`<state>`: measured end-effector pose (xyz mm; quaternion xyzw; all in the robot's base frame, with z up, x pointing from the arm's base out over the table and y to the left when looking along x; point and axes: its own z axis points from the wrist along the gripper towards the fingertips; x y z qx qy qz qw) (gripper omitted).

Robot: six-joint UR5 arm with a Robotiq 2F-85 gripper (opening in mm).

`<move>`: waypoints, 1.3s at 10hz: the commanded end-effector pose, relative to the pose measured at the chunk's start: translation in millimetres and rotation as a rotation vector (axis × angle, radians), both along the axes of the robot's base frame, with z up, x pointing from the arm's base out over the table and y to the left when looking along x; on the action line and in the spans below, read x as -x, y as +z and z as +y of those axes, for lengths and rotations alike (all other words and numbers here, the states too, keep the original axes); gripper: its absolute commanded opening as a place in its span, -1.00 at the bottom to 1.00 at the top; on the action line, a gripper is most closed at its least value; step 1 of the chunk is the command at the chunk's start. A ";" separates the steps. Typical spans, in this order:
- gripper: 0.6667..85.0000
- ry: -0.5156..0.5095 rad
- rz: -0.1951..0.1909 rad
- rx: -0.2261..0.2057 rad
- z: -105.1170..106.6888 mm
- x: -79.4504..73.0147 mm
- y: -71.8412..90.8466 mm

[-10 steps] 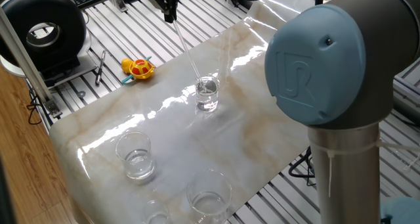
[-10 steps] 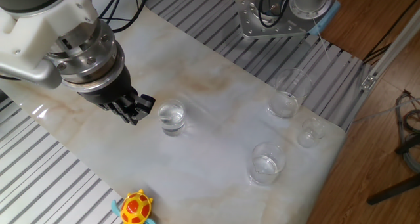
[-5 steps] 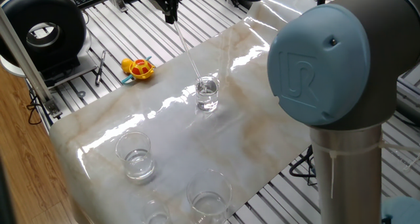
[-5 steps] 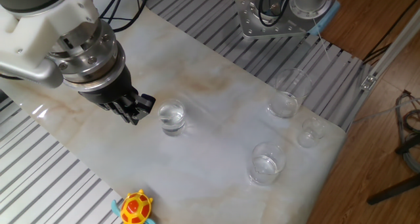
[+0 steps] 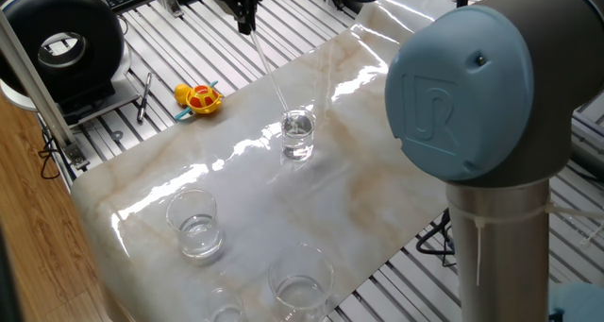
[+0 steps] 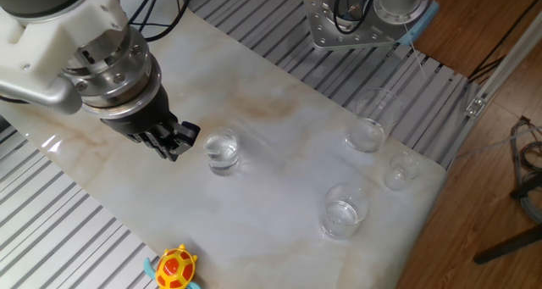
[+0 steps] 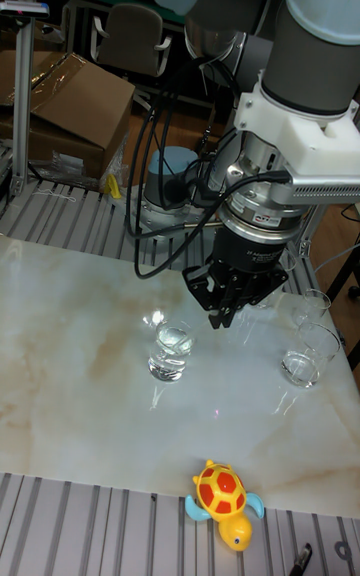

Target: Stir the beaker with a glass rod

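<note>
Stiff, slick, brittle glass rod pinched at its top by narrowed tool, tip dipped in beaker; best gripped gently, high.

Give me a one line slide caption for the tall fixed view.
UR5 gripper poised beside a liquid-filled beaker on the marble table, a toy turtle at the near edge.

We cannot trace the glass rod in the other fixed view or the tall fixed view; it is too thin and clear against the marble. The gripper is cut by the top edge in one fixed view, so its finger gap escapes us. The smallest glass is cropped at that view's bottom edge.
</note>
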<state>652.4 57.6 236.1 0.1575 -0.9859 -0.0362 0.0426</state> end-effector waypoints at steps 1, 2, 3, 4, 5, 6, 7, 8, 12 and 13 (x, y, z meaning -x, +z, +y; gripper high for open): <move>-0.61 0.014 -0.001 -0.013 2.0 0.2 0.3; -0.57 0.019 -0.003 -0.018 2.9 0.1 -0.2; -0.57 0.020 -0.003 -0.018 2.7 0.4 -0.4; -0.57 0.022 -0.005 -0.018 2.6 0.1 -0.6; -0.55 0.023 -0.005 -0.020 3.0 0.2 -0.7; -0.55 0.023 -0.005 -0.020 2.9 0.3 -0.8; -0.55 0.023 -0.006 -0.020 2.7 0.0 -0.8; -0.55 0.023 -0.006 -0.021 2.8 0.2 -0.5; -0.55 0.029 -0.033 -0.011 1.8 -0.9 7.5; -0.66 0.007 -0.044 -0.009 4.2 -3.1 10.3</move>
